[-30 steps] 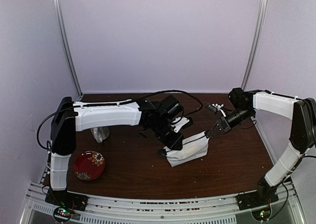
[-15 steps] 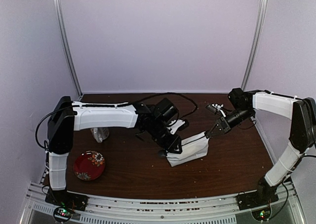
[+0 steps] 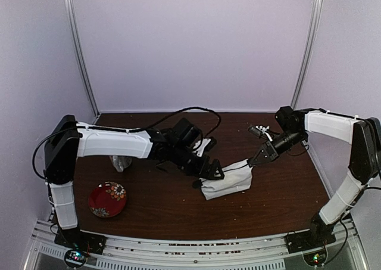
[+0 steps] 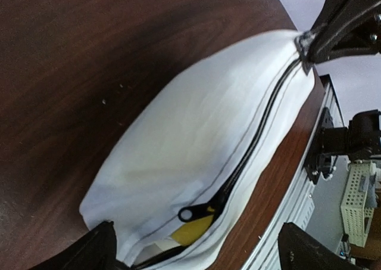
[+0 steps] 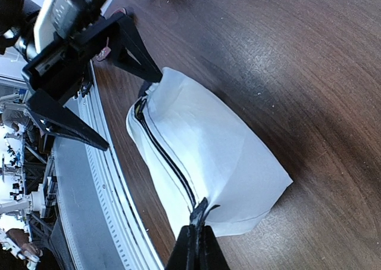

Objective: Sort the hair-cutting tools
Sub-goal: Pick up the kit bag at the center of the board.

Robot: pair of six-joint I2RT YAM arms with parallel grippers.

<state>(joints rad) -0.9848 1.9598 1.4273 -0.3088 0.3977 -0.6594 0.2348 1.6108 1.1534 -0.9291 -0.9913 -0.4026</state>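
Two grippers bracket white pouch (image 3: 229,182), long axis 8-to-2 o'clock: left gripper (image 3: 209,170) splayed wide, empty, over 9 o'clock zipper mouth; right gripper (image 3: 255,158) clamps 2 o'clock corner. Hair-cutting tools unseen, probably inside.

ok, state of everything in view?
pouch: lying on the table
zipper: mostly shut, short gap at one end
yellow block: inside pouch, showing through the gap
left gripper: open, at the gap end
right gripper: shut on the pouch's other end
plate: flat on table
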